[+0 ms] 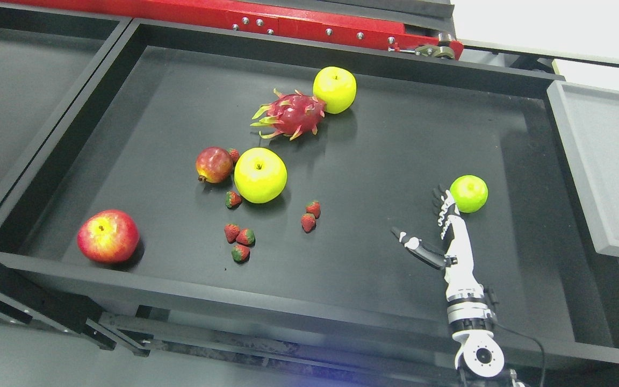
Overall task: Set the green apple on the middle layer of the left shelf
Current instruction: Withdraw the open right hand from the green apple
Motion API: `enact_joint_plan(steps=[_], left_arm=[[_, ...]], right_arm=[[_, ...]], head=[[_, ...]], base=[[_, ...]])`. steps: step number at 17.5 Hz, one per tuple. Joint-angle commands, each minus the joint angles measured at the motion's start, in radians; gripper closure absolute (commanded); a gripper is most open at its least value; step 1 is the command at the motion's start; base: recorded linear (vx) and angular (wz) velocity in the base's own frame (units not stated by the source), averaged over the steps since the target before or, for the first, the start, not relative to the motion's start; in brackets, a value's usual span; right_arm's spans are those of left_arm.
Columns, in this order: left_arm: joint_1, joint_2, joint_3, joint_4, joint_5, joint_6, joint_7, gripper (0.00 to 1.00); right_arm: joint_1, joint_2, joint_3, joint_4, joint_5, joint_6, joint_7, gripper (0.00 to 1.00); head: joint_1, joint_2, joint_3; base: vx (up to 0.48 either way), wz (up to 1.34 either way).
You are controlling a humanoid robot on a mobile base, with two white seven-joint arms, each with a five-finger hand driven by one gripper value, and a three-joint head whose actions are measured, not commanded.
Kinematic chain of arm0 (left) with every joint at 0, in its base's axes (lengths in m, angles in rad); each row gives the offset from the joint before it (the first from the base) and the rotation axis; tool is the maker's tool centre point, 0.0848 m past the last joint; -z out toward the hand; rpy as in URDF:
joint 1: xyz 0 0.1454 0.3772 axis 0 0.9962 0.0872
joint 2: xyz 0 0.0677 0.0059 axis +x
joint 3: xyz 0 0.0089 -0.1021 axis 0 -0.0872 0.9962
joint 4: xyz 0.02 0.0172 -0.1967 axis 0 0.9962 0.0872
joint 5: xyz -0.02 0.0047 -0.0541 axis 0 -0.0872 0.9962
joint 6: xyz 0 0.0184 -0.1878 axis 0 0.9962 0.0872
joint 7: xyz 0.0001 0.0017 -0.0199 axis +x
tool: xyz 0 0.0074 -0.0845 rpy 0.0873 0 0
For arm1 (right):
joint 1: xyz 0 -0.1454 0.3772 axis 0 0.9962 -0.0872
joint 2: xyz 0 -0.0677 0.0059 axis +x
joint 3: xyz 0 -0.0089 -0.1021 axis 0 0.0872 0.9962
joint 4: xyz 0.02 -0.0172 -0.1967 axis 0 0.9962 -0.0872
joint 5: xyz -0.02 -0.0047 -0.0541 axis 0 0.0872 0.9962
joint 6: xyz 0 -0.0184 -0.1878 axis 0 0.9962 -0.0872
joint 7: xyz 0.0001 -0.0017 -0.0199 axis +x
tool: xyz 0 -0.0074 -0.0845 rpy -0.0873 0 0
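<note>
Our right robot hand reaches up from the lower right, fingers spread and holding nothing, its fingertips just beside the green apple. Going left to right across the black tray, we see a red apple near the front left corner, then a pomegranate next to a large yellow apple, with strawberries scattered in front of them. Farther back lies a dragon fruit touching a second yellow apple. The green apple sits on the tray's right side, and a grey tray lies beyond the right wall.
</note>
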Motion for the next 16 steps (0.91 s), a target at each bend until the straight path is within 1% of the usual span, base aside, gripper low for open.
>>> enact_joint_plan(steps=[1,16], left_arm=[[0.000,0.017,0.000,0.000,0.000,0.000,0.001,0.00],[0.000,0.017,0.000,0.000,0.000,0.000,0.001,0.00]], right_arm=[[0.027,-0.013,-0.007,-0.114,-0.029,0.001,-0.005,0.00],[0.027,-0.013,-0.011,-0.111,-0.029,0.007,-0.005,0.00]], head=[[0.0000,0.000,0.000],[0.0000,0.000,0.000]], base=[[0.000,0.00],[0.000,0.00]])
